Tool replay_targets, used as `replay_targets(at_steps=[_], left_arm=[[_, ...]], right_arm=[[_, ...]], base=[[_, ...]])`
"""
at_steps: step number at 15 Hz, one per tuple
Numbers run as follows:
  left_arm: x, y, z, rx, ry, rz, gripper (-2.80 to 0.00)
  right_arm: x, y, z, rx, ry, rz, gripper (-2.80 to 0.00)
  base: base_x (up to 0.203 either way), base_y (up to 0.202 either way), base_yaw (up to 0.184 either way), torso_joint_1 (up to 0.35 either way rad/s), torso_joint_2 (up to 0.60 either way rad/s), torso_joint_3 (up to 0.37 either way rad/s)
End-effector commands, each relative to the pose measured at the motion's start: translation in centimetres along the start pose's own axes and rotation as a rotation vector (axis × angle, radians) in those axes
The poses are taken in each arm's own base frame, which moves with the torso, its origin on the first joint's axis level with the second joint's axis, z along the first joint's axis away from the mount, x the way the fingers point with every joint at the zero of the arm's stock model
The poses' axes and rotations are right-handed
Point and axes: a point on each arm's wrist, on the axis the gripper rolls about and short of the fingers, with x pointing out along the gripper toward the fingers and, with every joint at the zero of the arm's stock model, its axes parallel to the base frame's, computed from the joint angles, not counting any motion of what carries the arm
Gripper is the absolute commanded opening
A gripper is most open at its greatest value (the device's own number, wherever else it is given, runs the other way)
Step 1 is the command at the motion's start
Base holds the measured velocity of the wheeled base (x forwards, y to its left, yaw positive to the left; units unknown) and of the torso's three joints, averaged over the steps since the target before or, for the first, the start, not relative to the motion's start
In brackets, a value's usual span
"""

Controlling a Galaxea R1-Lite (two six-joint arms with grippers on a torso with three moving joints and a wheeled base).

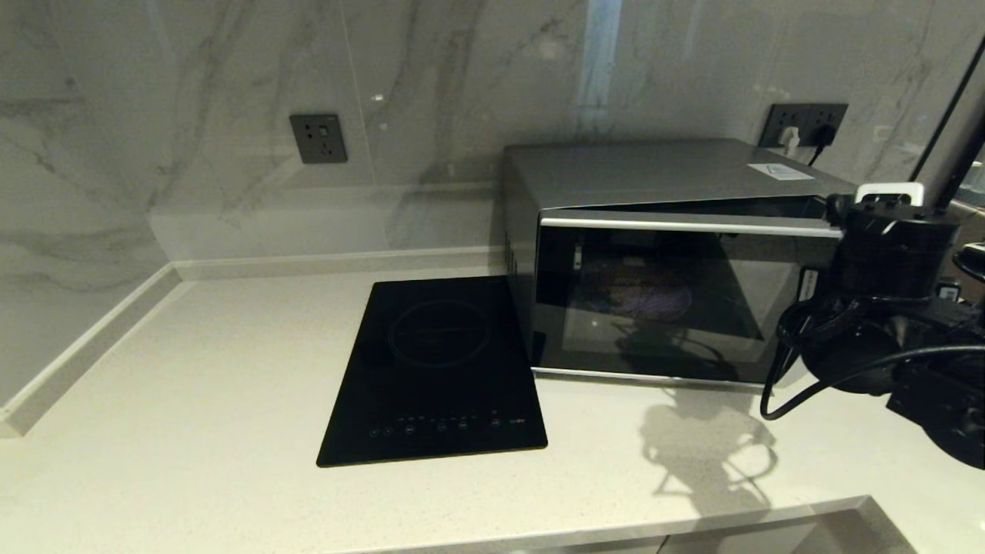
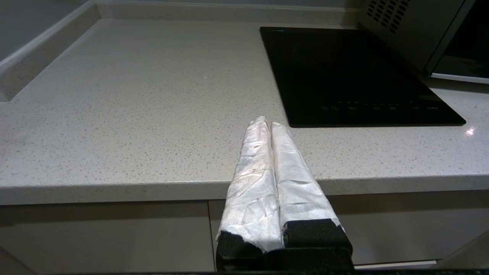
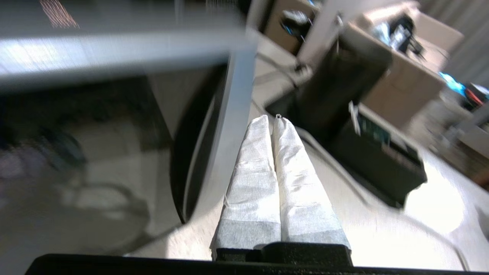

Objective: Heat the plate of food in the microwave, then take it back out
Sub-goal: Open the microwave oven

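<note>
The silver-grey microwave (image 1: 654,177) stands on the counter at the right, and its dark glass door (image 1: 662,308) is slightly ajar, with a gap widening toward the right side. Through the glass the pale-lavender plate of food (image 1: 642,296) shows dimly inside. My right arm (image 1: 885,261) hangs at the door's right end. In the right wrist view my right gripper (image 3: 272,119) is shut and empty, right beside the door's free edge (image 3: 237,126). My left gripper (image 2: 267,122) is shut on nothing and sits well above counter height at the counter's front edge.
A flat black glass hob (image 1: 439,369) lies in the counter to the left of the microwave. Wall sockets (image 1: 318,138) sit on the marble backsplash, and a plug (image 1: 800,137) is in the one behind the microwave. The counter's front edge (image 2: 153,187) runs just ahead of my left gripper.
</note>
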Motion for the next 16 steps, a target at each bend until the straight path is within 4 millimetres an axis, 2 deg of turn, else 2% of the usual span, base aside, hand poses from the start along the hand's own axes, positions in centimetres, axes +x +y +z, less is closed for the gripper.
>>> replay_targets(at_steps=[1,3,4,7,10,11,12,14,16], left_arm=[[0.0,0.0,0.0,-0.002,0.001,0.001,-2.8],[0.0,0.0,0.0,-0.001,0.001,0.001,-2.8],[0.0,0.0,0.0,-0.001,0.001,0.001,-2.8],[0.0,0.0,0.0,-0.001,0.001,0.001,-2.8],[0.0,0.0,0.0,-0.001,0.001,0.001,-2.8],[0.0,0.0,0.0,-0.001,0.001,0.001,-2.8],[0.0,0.0,0.0,-0.001,0.001,0.001,-2.8],[0.0,0.0,0.0,-0.001,0.001,0.001,-2.8],[0.0,0.0,0.0,-0.002,0.001,0.001,-2.8]], right_arm=[[-1.7,-3.8,4.4,0.083,-0.078,0.036,-2.8],[-2.6,-6.5,6.8,0.055,-0.122,0.076,-2.8],[-2.5,-7.2,7.3,0.005,-0.115,0.094,-2.8],[-1.2,-9.1,8.6,-0.179,-0.017,0.181,-2.8],[-0.5,-10.2,10.9,-0.172,0.145,0.355,-2.8],[-0.3,-10.1,11.5,-0.129,0.225,0.429,-2.8],[0.2,-9.2,11.4,-0.078,0.322,0.489,-2.8],[1.9,-6.5,10.1,-0.009,0.464,0.521,-2.8],[3.5,-3.9,9.3,0.043,0.535,0.512,-2.8]], base=[[0.0,0.0,0.0,0.0,0.0,0.0],[0.0,0.0,0.0,0.0,0.0,0.0],[0.0,0.0,0.0,0.0,0.0,0.0],[0.0,0.0,0.0,0.0,0.0,0.0],[0.0,0.0,0.0,0.0,0.0,0.0],[0.0,0.0,0.0,0.0,0.0,0.0],[0.0,0.0,0.0,0.0,0.0,0.0],[0.0,0.0,0.0,0.0,0.0,0.0],[0.0,0.0,0.0,0.0,0.0,0.0]])
